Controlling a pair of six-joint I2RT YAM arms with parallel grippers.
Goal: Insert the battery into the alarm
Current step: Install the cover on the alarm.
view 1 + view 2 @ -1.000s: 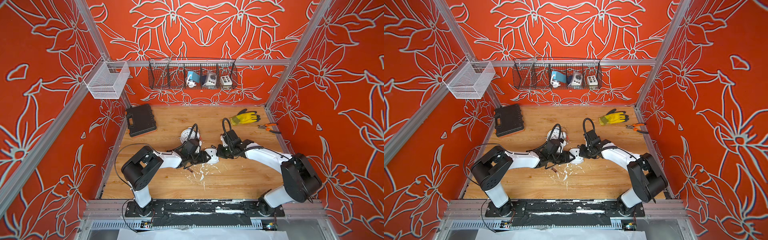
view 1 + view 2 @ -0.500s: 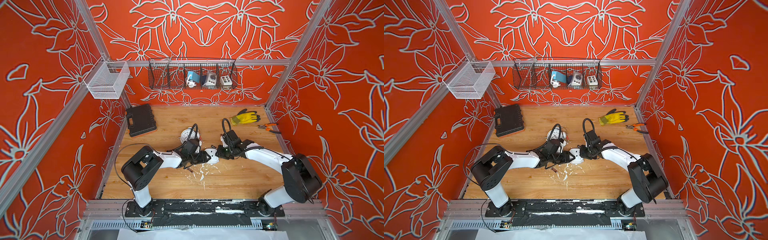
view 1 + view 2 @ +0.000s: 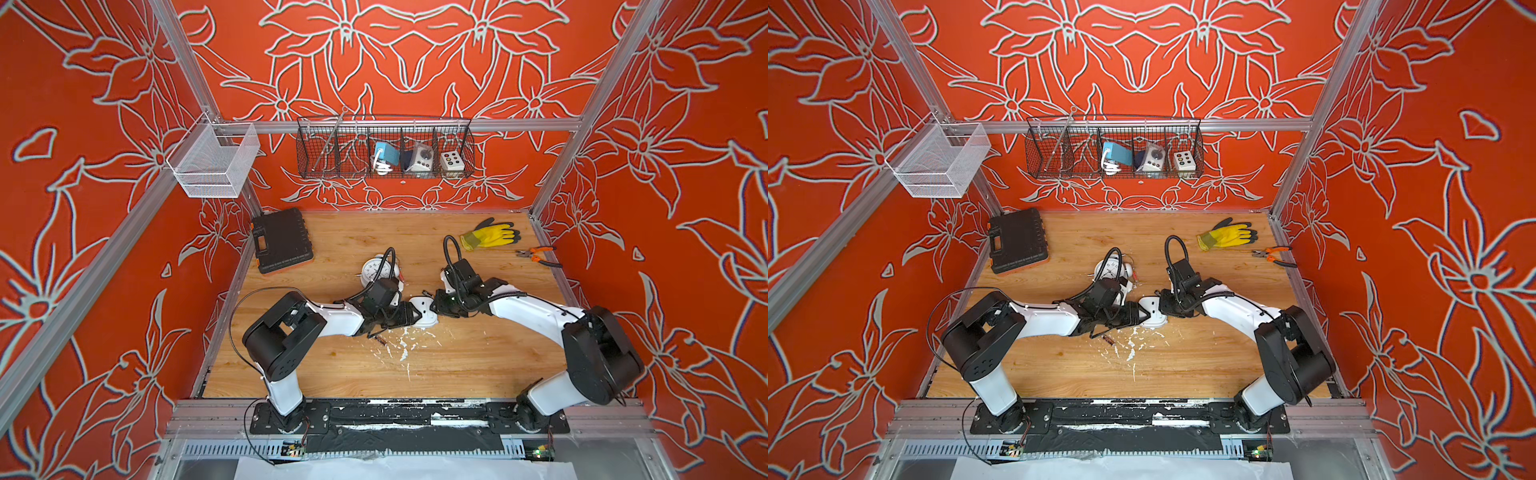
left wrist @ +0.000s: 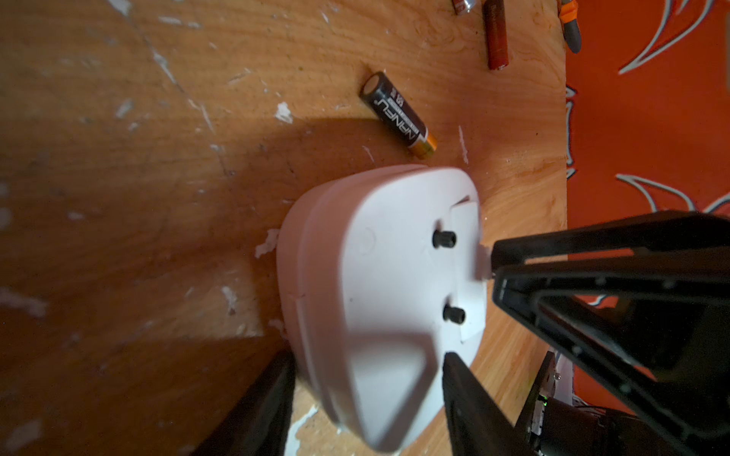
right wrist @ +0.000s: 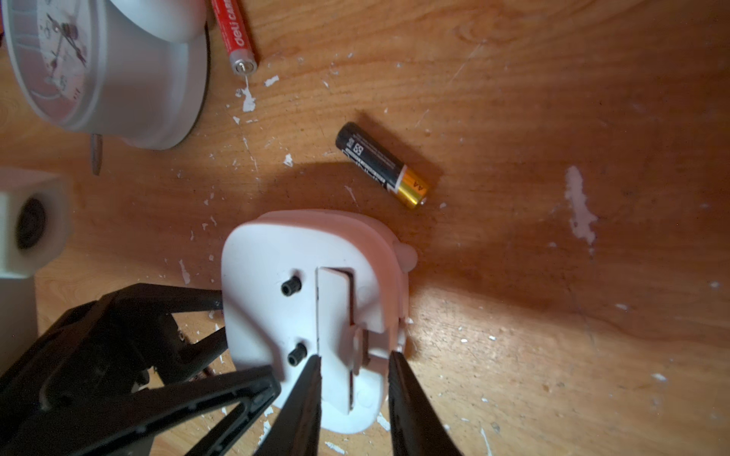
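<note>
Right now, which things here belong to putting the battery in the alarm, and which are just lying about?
For the job: white alarm, black-and-gold battery, left gripper, right gripper.

Lying about: round clock, red battery, yellow glove, pliers, black case, wall basket.

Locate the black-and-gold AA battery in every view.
In a top view: battery, a dark speck just behind the alarm.
In a top view: battery, same spot.
Left wrist: battery lies close beside the alarm's rounded edge.
Right wrist: battery lies close beside the alarm.
Shared landmark: the white alarm.
</note>
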